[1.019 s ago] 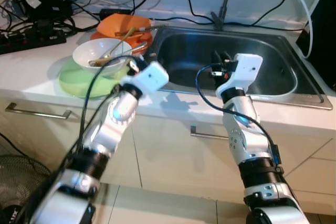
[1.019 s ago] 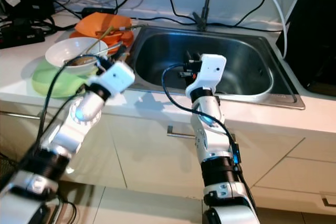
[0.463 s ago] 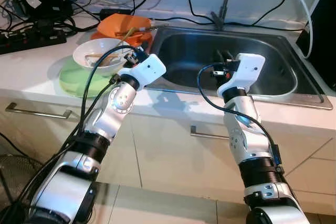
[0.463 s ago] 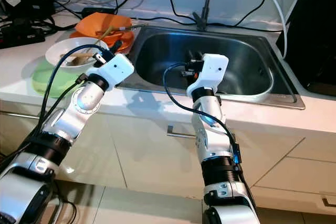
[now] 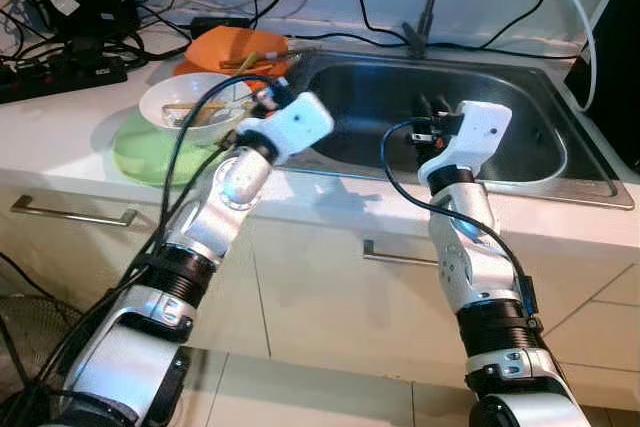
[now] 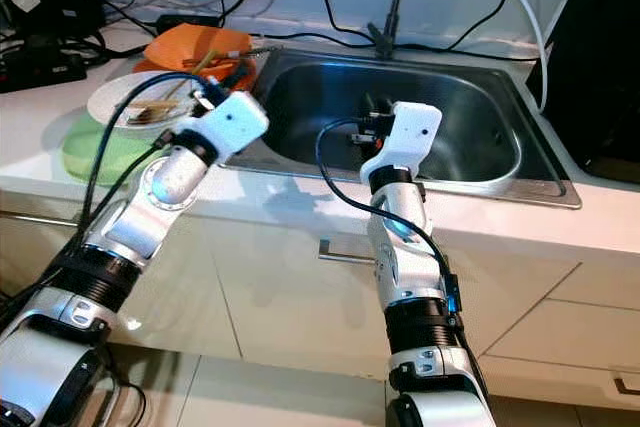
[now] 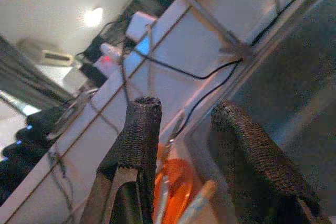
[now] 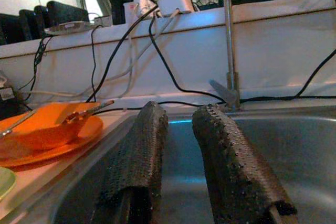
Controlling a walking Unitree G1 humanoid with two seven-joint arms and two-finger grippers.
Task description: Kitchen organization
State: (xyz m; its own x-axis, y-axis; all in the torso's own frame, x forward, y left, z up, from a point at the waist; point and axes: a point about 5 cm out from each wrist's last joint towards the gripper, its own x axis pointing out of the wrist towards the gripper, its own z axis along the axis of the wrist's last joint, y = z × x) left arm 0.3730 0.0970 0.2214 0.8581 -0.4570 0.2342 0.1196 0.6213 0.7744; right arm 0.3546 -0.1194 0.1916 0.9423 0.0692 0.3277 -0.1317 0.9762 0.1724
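— Now, where are the dishes sitting?

— I'm seeing them stacked in the upper left of the frame, on the table just beside the sink (image 5: pixel 520 162): a white bowl (image 5: pixel 185 99) resting on a green plate (image 5: pixel 135 152), orange plates (image 5: pixel 240 47) behind.

— And your hands?

— I'm holding the left hand (image 5: pixel 262 99) to the right of the bowl, fingers parted and gripping nothing. The right hand (image 5: pixel 432 107) is hovering over the basin, narrowly parted, also bare.

— How will the bowl handle?

— I'm guessing stiff, slick, breakable; its utensils (image 5: pixel 200 110) may slide. I'm planning a rim pinch.

— Any labels?

— None I'm able to read.

bright, even light; left wrist view blurred.
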